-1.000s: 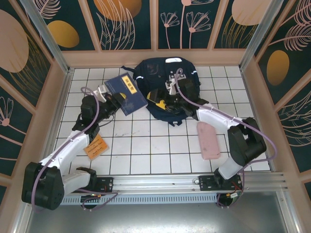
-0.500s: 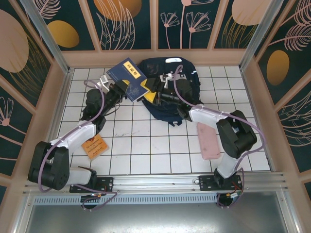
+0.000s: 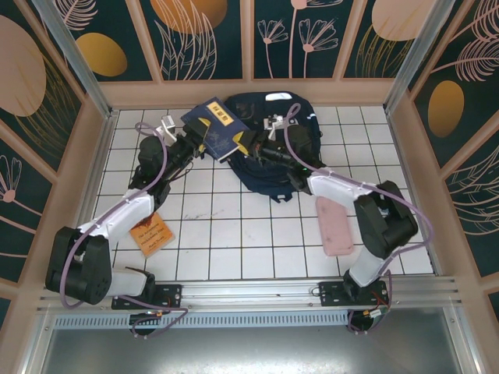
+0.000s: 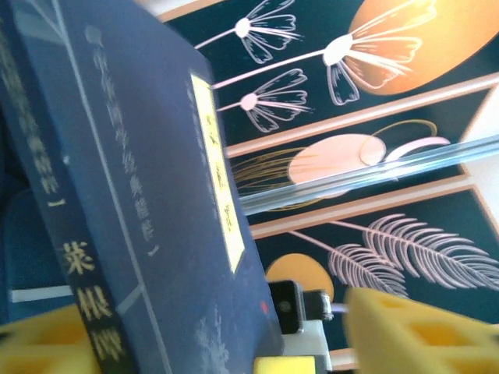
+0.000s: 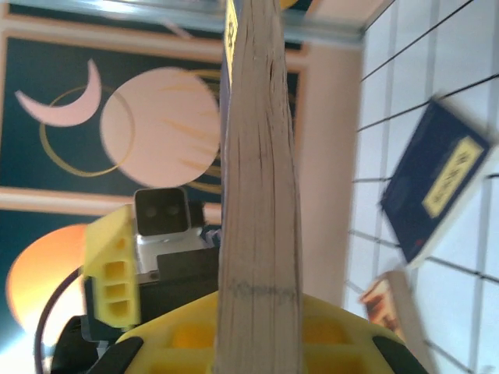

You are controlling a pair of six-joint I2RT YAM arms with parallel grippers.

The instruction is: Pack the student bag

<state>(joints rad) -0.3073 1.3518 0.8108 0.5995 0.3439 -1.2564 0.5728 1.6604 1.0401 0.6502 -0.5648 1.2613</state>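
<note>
Top view: one large navy-blue fabric student bag (image 3: 261, 173) is seen at the far middle of the tiled worktop (image 3: 234, 241), long axis far-to-near, pale patch farthest. One yellow-labelled navy book (image 3: 218, 128) is held tilted at its right edge between left gripper (image 3: 201, 144) and right gripper (image 3: 243, 146). Left wrist: the left gripper is seen parted beside the cover. Right wrist: the page edge is clamped by the right gripper; a second navy book (image 5: 437, 183) is seen on the tiles.
</note>
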